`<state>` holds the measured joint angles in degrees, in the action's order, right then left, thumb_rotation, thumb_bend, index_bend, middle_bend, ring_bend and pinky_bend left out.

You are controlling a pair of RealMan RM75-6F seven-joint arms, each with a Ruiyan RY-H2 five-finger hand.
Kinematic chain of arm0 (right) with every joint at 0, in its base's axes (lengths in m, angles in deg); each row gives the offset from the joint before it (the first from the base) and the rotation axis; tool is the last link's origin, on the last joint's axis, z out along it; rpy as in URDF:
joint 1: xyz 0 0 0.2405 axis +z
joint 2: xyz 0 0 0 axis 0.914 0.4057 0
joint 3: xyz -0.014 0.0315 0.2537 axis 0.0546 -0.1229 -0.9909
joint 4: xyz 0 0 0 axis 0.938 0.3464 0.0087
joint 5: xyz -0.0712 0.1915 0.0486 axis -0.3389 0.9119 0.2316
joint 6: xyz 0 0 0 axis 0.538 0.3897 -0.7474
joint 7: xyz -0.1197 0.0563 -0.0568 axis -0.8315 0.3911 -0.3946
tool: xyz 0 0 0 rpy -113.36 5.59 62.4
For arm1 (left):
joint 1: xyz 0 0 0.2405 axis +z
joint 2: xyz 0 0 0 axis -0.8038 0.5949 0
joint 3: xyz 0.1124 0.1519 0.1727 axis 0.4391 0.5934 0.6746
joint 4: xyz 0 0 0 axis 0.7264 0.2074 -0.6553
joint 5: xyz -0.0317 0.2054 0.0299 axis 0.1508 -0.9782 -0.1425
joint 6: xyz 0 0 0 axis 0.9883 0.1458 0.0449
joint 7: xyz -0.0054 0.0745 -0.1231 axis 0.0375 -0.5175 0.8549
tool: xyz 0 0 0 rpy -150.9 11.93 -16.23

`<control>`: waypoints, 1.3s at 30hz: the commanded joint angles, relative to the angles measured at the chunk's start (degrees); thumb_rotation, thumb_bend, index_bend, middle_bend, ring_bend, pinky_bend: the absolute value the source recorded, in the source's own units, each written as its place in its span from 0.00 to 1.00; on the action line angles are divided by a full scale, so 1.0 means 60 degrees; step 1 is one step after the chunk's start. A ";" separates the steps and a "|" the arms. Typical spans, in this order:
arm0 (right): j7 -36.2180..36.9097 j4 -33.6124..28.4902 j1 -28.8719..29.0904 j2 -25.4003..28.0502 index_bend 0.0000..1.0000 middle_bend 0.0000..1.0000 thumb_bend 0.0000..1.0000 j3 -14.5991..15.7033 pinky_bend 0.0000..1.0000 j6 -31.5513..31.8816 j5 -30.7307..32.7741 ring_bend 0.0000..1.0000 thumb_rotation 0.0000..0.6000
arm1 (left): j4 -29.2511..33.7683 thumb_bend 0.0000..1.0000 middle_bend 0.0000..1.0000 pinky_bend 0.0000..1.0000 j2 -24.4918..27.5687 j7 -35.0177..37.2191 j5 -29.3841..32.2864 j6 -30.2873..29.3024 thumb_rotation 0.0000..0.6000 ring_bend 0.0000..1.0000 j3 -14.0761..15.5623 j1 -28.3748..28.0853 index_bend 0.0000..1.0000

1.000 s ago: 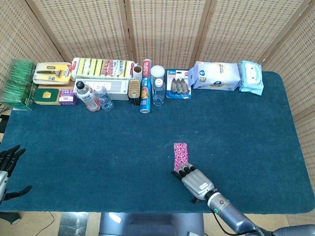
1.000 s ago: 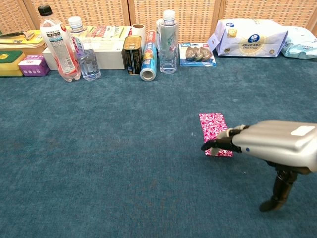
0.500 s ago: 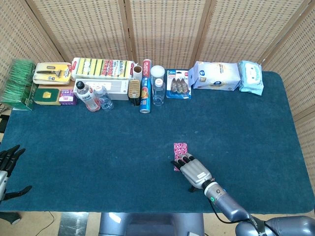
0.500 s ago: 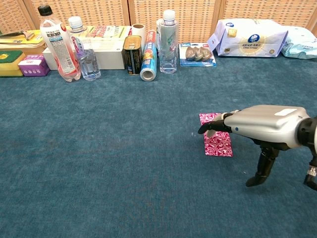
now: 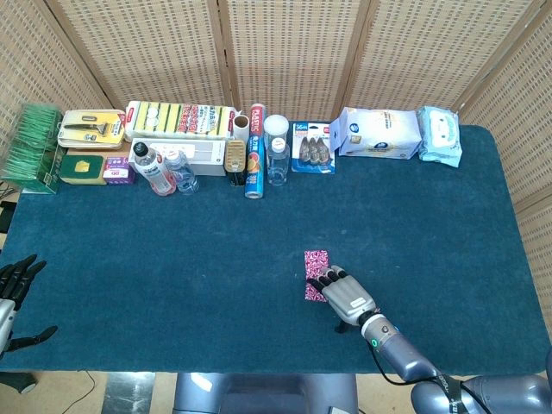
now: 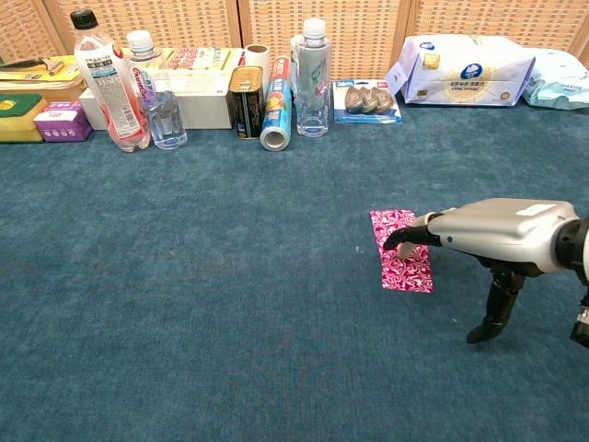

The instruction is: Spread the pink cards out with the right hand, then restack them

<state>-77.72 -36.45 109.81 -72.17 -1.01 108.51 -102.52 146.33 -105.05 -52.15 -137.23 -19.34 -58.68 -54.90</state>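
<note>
The pink patterned cards (image 5: 315,269) (image 6: 399,263) lie partly overlapping in a strip, flat on the blue cloth, right of the table's middle. My right hand (image 5: 345,295) (image 6: 492,234) hovers low at the cards' right side, palm down, its fingertips (image 6: 402,241) over the middle of the cards. It holds nothing, and its thumb points down to the cloth. My left hand (image 5: 15,289) shows only in the head view, at the table's left front edge, with its fingers spread and nothing in them.
Along the back edge stands a row of goods: bottles (image 6: 103,78), a tin (image 6: 246,100), a foil roll (image 6: 275,112), a clear bottle (image 6: 312,75), wipes packs (image 6: 469,66), sponges (image 5: 179,118). Bare blue cloth (image 6: 202,304) surrounds the cards.
My right hand came forward over the near part of the cards, then shifted slightly right, its fingers still over them. The cards have not visibly moved. The left hand is unchanged.
</note>
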 commanded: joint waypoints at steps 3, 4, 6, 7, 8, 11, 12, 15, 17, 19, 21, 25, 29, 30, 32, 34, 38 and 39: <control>-0.0093 -0.0085 -0.0002 0.0134 0.10 0.23 0.00 0.0105 0.03 0.0153 0.0129 0.07 1.00 | 0.0010 0.05 0.00 0.00 -0.0011 -0.0020 0.0008 -0.0008 1.00 0.00 0.0001 0.0008 0.00; -0.0109 -0.0116 -0.0009 0.0160 0.11 0.24 0.00 0.0128 0.04 0.0189 0.0123 0.07 1.00 | 0.0013 0.05 0.00 0.00 -0.0012 -0.0022 0.0011 -0.0005 1.00 0.00 0.0001 0.0007 0.00; -0.0142 -0.0172 -0.0031 0.0214 0.11 0.25 0.00 0.0173 0.06 0.0263 0.0119 0.08 1.00 | 0.0017 0.05 0.00 0.00 -0.0017 -0.0032 0.0011 0.0000 1.00 0.00 0.0003 0.0006 0.00; -0.0157 -0.0197 -0.0042 0.0237 0.12 0.26 0.00 0.0193 0.06 0.0293 0.0123 0.09 1.00 | 0.0019 0.05 0.00 0.00 -0.0019 -0.0037 0.0009 0.0002 1.00 0.00 0.0004 0.0005 0.00; -0.0177 -0.0236 -0.0057 0.0270 0.12 0.26 0.00 0.0221 0.07 0.0336 0.0129 0.09 1.00 | 0.0023 0.05 0.00 0.00 -0.0022 -0.0045 0.0002 0.0010 1.00 0.00 0.0007 0.0001 0.00; -0.0239 -0.0331 -0.0089 0.0353 0.13 0.28 0.00 0.0291 0.09 0.0432 0.0149 0.11 1.00 | 0.0027 0.05 0.00 0.00 -0.0022 -0.0065 -0.0023 0.0033 1.00 0.00 0.0024 -0.0011 0.00; -0.0272 -0.0367 -0.0103 0.0384 0.13 0.28 0.00 0.0323 0.09 0.0474 0.0155 0.11 1.00 | 0.0028 0.05 0.00 0.00 -0.0025 -0.0075 -0.0030 0.0035 1.00 0.00 0.0028 -0.0011 0.00; -0.0349 -0.0454 -0.0134 0.0463 0.13 0.30 0.00 0.0392 0.12 0.0569 0.0197 0.13 1.00 | 0.0029 0.05 0.00 0.00 -0.0028 -0.0083 -0.0045 0.0030 1.00 0.00 0.0037 -0.0008 0.00; -0.0408 -0.0543 -0.0152 0.0550 0.14 0.31 0.00 0.0444 0.15 0.0632 0.0256 0.15 1.00 | 0.0029 0.05 0.00 0.00 -0.0028 -0.0072 -0.0045 0.0006 1.00 0.00 0.0035 0.0001 0.00; -0.0455 -0.0632 -0.0162 0.0632 0.14 0.31 0.00 0.0478 0.17 0.0678 0.0324 0.16 1.00 | 0.0028 0.05 0.00 0.00 -0.0030 -0.0064 -0.0048 -0.0008 1.00 0.00 0.0035 0.0008 0.00; -0.0513 -0.0712 -0.0169 0.0709 0.15 0.32 0.00 0.0514 0.17 0.0734 0.0362 0.16 1.00 | 0.0028 0.05 0.00 0.00 -0.0031 -0.0062 -0.0055 -0.0015 1.00 0.00 0.0037 0.0010 0.00; -0.0665 -0.0886 -0.0189 0.0840 0.16 0.32 0.00 0.0611 0.18 0.0848 0.0435 0.17 1.00 | 0.0026 0.05 0.00 0.00 -0.0038 -0.0077 -0.0065 -0.0012 1.00 0.00 0.0045 0.0009 0.00; -0.0847 -0.1176 -0.0220 0.0989 0.16 0.32 0.00 0.0710 0.18 0.1027 0.0472 0.17 1.00 | 0.0024 0.05 0.00 0.00 -0.0040 -0.0070 -0.0076 -0.0026 1.00 0.00 0.0049 0.0014 0.00; -0.0878 -0.1230 -0.0227 0.1011 0.16 0.32 0.00 0.0721 0.18 0.1067 0.0463 0.17 1.00 | 0.0023 0.05 0.00 0.00 -0.0039 -0.0065 -0.0074 -0.0031 1.00 0.00 0.0048 0.0017 0.00; -0.0912 -0.1392 -0.0250 0.1065 0.16 0.32 0.00 0.0721 0.18 0.1178 0.0357 0.17 1.00 | 0.0018 0.05 0.00 0.00 -0.0036 -0.0046 -0.0073 -0.0047 1.00 0.00 0.0045 0.0022 0.00; -0.0905 -0.1554 -0.0275 0.1108 0.17 0.31 0.00 0.0671 0.18 0.1314 0.0155 0.16 1.00 | 0.0011 0.05 0.00 0.00 -0.0036 -0.0034 -0.0076 -0.0061 1.00 0.00 0.0044 0.0028 0.00; -0.0752 -0.1642 -0.0300 0.1059 0.17 0.25 0.00 0.0456 0.12 0.1503 -0.0370 0.09 1.00 | 0.0005 0.05 0.00 0.00 -0.0042 -0.0034 -0.0093 -0.0065 1.00 0.00 0.0052 0.0028 0.00; -0.0678 -0.1561 -0.0289 0.0978 0.17 0.23 0.00 0.0356 0.11 0.1522 -0.0517 0.07 1.00 | 0.0004 0.05 0.00 0.00 -0.0042 -0.0037 -0.0103 -0.0064 1.00 0.00 0.0056 0.0027 0.00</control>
<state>-82.48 -46.04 108.10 -65.78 2.07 117.14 -104.31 146.35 -105.30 -52.36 -137.84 -19.72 -58.35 -54.74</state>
